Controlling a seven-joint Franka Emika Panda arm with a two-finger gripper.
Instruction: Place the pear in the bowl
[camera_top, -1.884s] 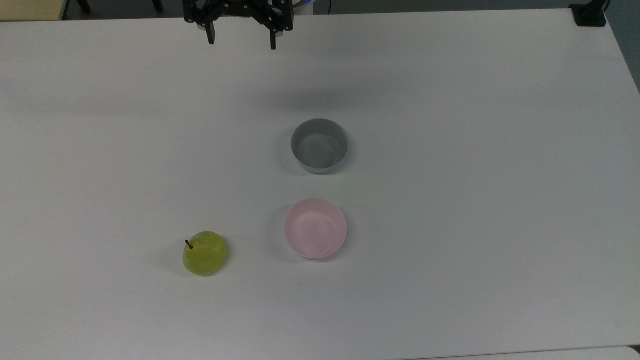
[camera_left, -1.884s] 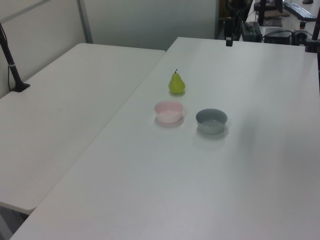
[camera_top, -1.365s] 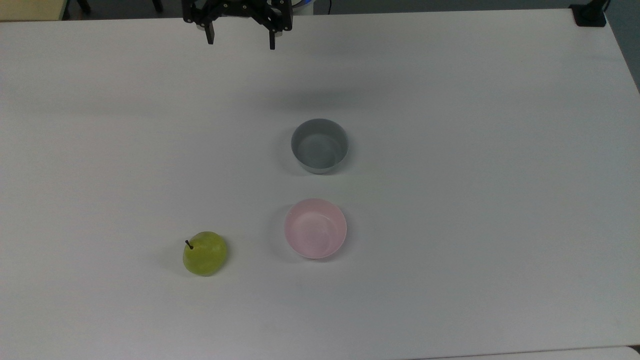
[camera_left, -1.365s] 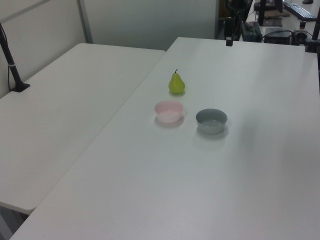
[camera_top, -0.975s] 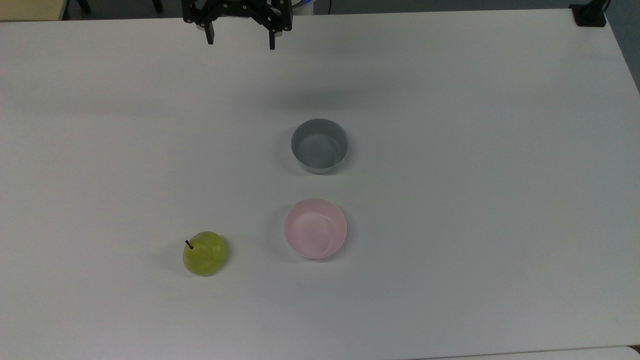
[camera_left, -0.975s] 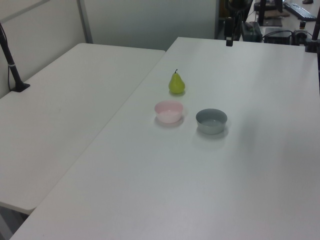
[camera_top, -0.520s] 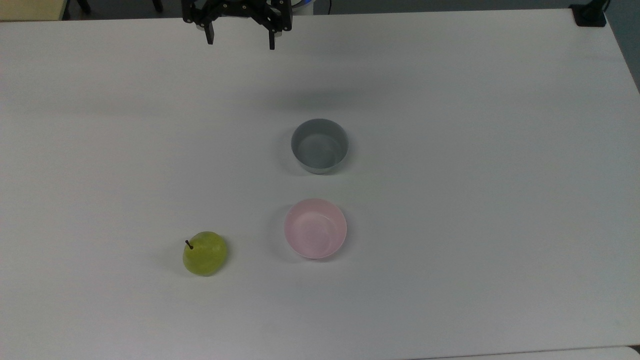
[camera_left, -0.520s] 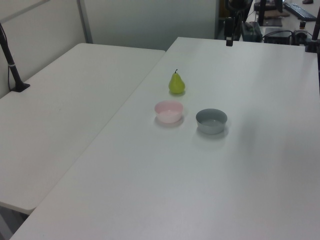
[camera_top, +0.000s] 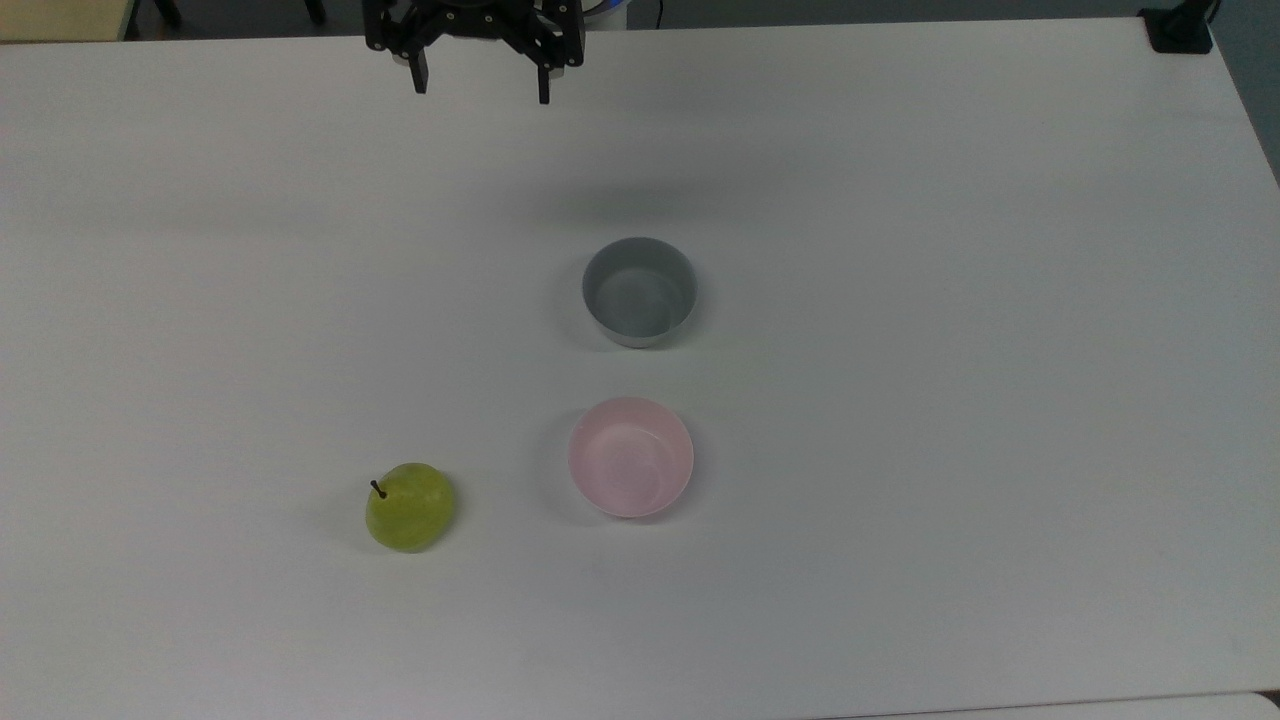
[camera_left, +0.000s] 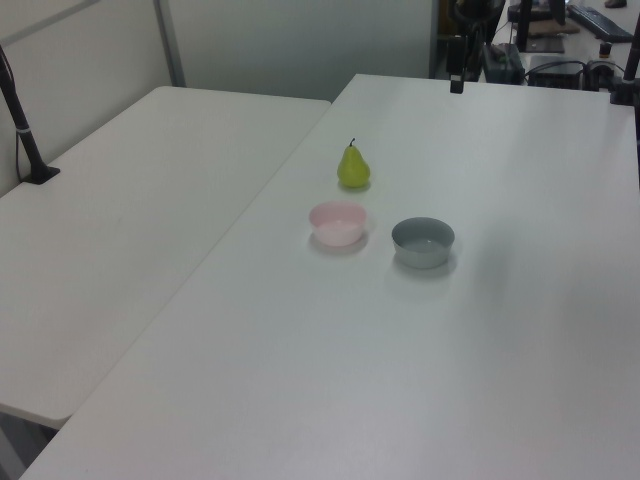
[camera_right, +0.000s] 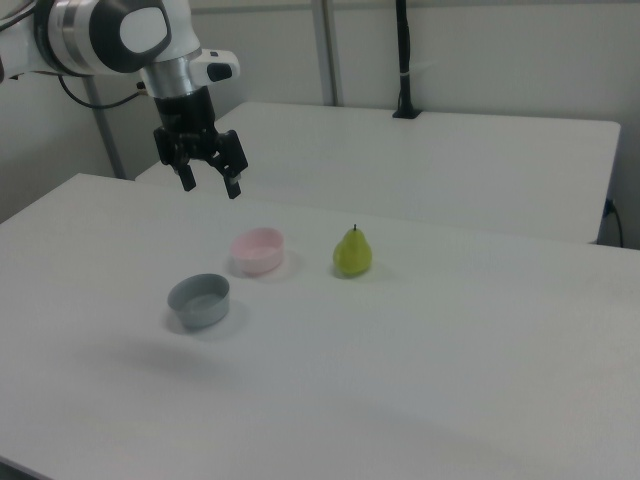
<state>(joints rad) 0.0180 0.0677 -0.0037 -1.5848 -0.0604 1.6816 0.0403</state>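
The broad white worktop carries three small things. Above its far edge in the top view hangs the black two-finger end effector, its fingers spread wide apart and holding nothing. The round grey-blue plastic bowl stands near the middle, with the round pale pink plastic bowl just beside it. The small yellow-green pear with its short dark stem stands upright on the worktop, near the pink bowl on the top view's left
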